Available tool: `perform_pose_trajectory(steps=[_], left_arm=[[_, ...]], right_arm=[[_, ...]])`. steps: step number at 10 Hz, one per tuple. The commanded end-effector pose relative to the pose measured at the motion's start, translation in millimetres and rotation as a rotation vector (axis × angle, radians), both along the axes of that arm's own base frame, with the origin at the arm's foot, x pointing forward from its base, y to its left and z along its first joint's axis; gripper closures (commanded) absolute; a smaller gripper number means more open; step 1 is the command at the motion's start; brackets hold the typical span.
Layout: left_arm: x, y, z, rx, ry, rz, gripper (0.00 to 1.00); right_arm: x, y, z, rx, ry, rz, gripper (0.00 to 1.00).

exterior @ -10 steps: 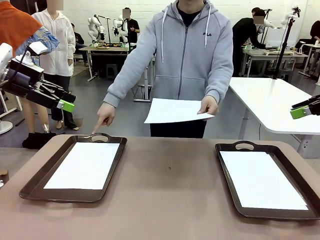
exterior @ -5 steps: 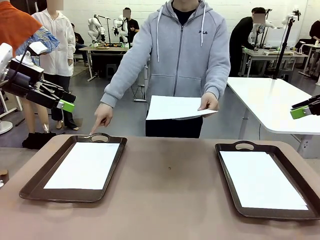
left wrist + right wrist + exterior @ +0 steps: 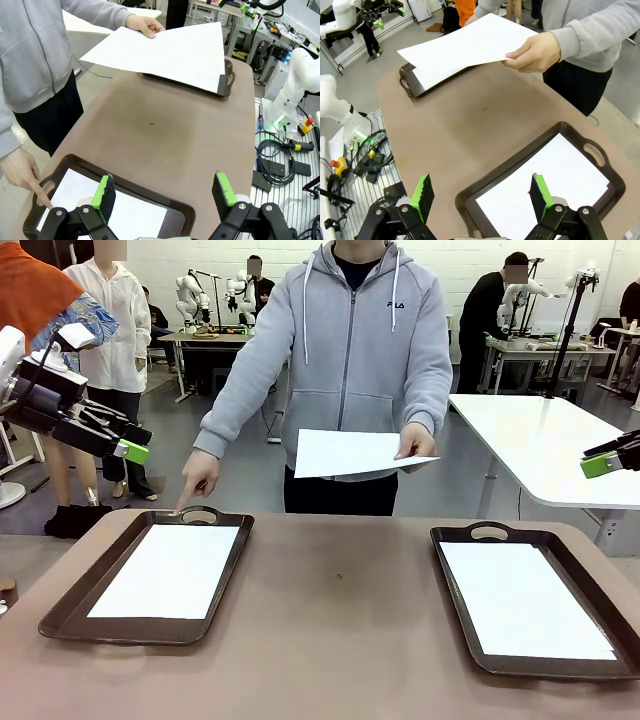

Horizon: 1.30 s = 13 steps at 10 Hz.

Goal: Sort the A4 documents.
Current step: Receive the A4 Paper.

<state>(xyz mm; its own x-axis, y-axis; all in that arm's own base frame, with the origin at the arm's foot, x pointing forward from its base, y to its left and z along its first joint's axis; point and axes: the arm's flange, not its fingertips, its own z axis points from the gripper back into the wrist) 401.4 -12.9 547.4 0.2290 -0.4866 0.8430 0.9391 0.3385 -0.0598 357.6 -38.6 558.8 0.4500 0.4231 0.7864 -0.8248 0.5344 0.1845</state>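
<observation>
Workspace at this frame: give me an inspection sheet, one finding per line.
Surface: brown table, bare between two trays.
Job's things: one sheet in left tray; one in right tray; person's hand holds a third sheet above the far edge; other hand points at the left tray's handle.
Clutter: nothing seen.
Grippers: left and right open, raised, empty.
Cables: coiled on metal platform.
Surroundings: other tables, people behind.

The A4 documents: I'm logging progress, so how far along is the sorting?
Not done yet: one sheet lies in the left tray, another in the right tray. In hand: the person holds a third sheet, pointing a finger at the left tray. Left: both grippers hang open, empty.
</observation>
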Motion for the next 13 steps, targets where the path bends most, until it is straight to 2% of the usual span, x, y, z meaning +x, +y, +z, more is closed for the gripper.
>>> perform_pose_trajectory(steps=[1, 3, 5, 6, 7, 13], left_arm=[[7, -3, 5, -0.055, 0.012, 0.035, 0.00], [10, -3, 11, -0.147, 0.089, 0.123, 0.00], [11, -6, 13, -0.194, 0.169, 0.161, 0.00], [14, -9, 14, -0.226, 0.222, 0.169, 0.00], [18, -15, 15, -0.255, 0.320, 0.122, 0.00], [87, -66, -4, -0.321, 0.660, 0.134, 0.00]], right_arm=[[3, 2, 0, 0.025, -0.004, 0.008, 0.00], [3, 2, 0, 0.025, -0.004, 0.008, 0.00], [3, 2, 0, 0.025, -0.004, 0.008, 0.00], [3, 2, 0, 0.025, -0.004, 0.008, 0.00], [3, 2, 0, 0.025, -0.004, 0.008, 0.00], [3, 2, 0, 0.025, -0.004, 0.008, 0.00]])
